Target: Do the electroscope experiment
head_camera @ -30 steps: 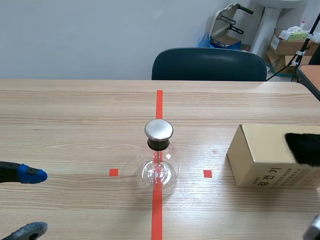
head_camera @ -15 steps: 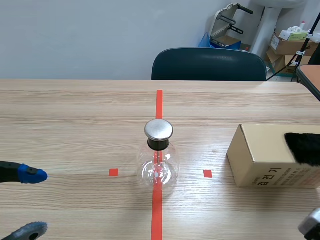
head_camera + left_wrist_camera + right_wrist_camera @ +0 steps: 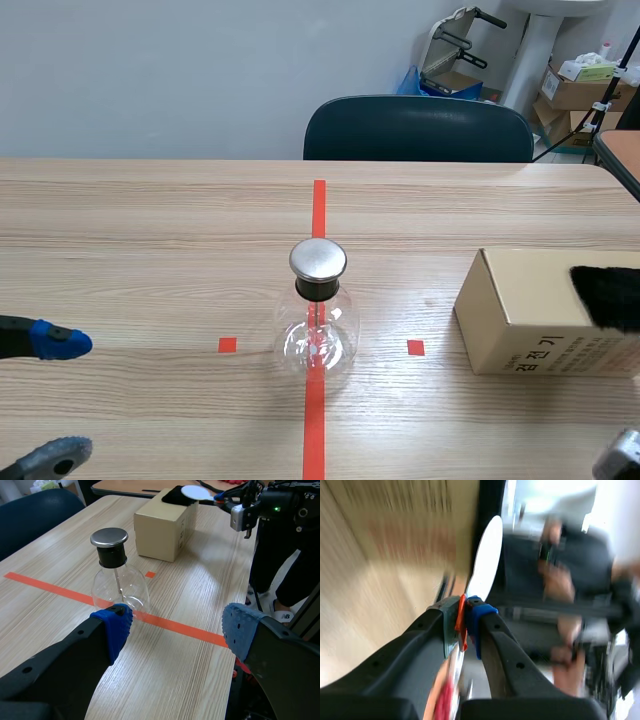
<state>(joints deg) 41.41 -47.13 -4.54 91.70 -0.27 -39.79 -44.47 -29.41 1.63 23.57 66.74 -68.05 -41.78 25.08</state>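
The electroscope (image 3: 318, 322), a clear glass flask with a black neck and a round metal cap (image 3: 318, 259), stands on the red tape line at the table's middle. My left gripper (image 3: 55, 400) is open near the left front edge; in the left wrist view the electroscope (image 3: 119, 579) stands just ahead of its left finger (image 3: 113, 629). My right gripper (image 3: 465, 622) is shut on the red handle of a white paddle (image 3: 485, 556). The left wrist view shows that paddle (image 3: 197, 491) held beyond the box. In the scene only a grey corner of the right gripper (image 3: 617, 460) shows.
A cardboard box (image 3: 535, 312) lies at the right, with a black cloth (image 3: 608, 294) on its top. A dark chair (image 3: 418, 128) stands behind the far edge. The right arm (image 3: 280, 505) is off the table's right side.
My left gripper has risen slightly. The right gripper's visible corner has shifted a little at the bottom right. The electroscope and box have not moved.
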